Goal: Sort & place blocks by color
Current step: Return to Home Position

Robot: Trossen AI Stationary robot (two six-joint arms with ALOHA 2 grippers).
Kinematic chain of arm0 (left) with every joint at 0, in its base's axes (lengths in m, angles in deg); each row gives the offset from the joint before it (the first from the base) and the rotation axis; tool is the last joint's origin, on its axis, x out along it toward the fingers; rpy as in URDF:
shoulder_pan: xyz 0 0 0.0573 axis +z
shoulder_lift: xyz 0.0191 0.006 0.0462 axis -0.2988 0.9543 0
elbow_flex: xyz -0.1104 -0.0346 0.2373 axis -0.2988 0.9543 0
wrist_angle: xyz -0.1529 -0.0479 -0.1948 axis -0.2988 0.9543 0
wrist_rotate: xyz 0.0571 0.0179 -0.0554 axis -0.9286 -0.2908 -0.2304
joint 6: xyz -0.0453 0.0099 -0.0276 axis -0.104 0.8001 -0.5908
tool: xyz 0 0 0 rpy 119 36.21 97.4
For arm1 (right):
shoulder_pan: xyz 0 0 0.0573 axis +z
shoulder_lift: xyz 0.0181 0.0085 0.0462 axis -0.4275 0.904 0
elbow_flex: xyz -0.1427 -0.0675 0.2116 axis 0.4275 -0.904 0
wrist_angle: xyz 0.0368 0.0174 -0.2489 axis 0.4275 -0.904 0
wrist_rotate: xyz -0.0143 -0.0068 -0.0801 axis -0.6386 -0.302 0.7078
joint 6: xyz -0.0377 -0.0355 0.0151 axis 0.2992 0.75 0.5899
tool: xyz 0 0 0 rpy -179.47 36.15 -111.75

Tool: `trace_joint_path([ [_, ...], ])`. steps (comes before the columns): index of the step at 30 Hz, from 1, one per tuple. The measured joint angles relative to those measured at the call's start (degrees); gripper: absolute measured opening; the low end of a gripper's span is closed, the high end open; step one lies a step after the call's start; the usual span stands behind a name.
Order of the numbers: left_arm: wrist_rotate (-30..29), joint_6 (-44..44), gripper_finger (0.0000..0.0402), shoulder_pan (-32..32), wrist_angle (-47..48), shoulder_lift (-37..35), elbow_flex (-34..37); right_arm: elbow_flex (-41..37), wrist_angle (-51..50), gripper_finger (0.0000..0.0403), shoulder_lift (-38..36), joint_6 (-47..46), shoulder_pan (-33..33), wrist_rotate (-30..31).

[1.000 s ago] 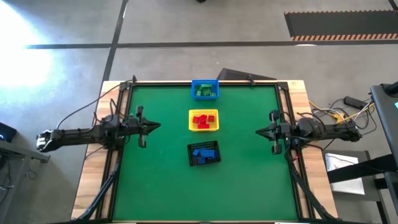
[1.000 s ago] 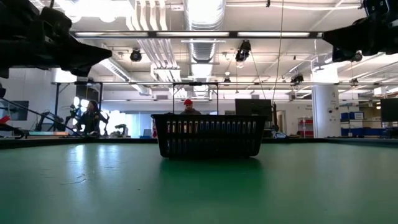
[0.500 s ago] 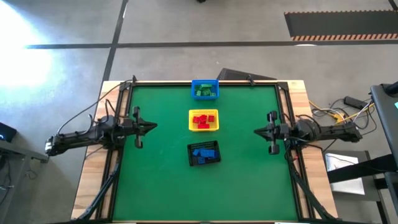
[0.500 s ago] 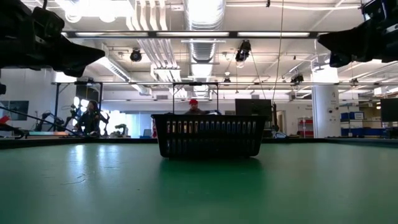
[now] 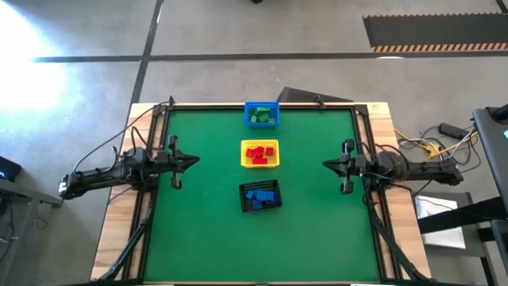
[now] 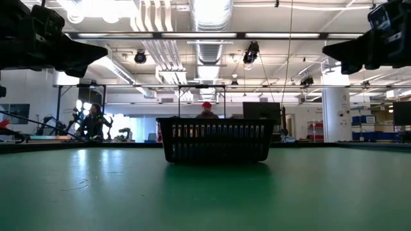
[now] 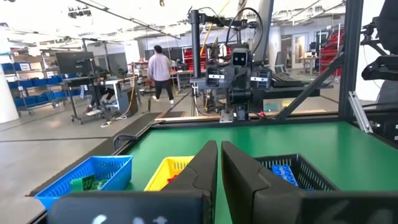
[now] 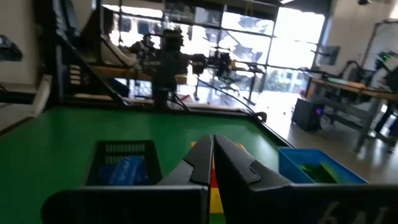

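Note:
Three small mesh baskets stand in a line down the table's middle. The blue basket [image 5: 261, 114] at the far edge holds green blocks [image 5: 259, 117]. The yellow basket [image 5: 259, 153] holds red blocks [image 5: 256, 153]. The black basket [image 5: 260, 196] holds blue blocks [image 5: 258, 195]. My left gripper [image 5: 195, 161] hovers shut over the table's left side, pointing right. My right gripper [image 5: 325, 165] hovers shut over the right side, pointing left. Both are raised well above the table and hold nothing.
Bare green table [image 5: 206, 238] lies all around the baskets and under both arms. Wooden borders with cables run along the left and right edges [image 5: 119, 230]. People stand and walk in the room beyond the far edge [image 7: 160, 67].
My left gripper has drawn back a little toward the table's left edge. My right gripper has crept slightly toward the table's middle. The baskets and blocks have stayed where they were.

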Motion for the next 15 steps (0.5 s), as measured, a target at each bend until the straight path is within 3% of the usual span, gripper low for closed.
trace_joint_path([
  [6,0.0,0.0,0.0004,0.0,0.0,0.5,0.0,0.0,-0.3,0.0009,0.3,-0.9,-0.8,3.7],
  [15,0.0,-0.2,0.0004,0.0,0.0,1.9,0.0,0.0,-0.3,0.0009,0.4,1.0,-0.9,4.0],
])
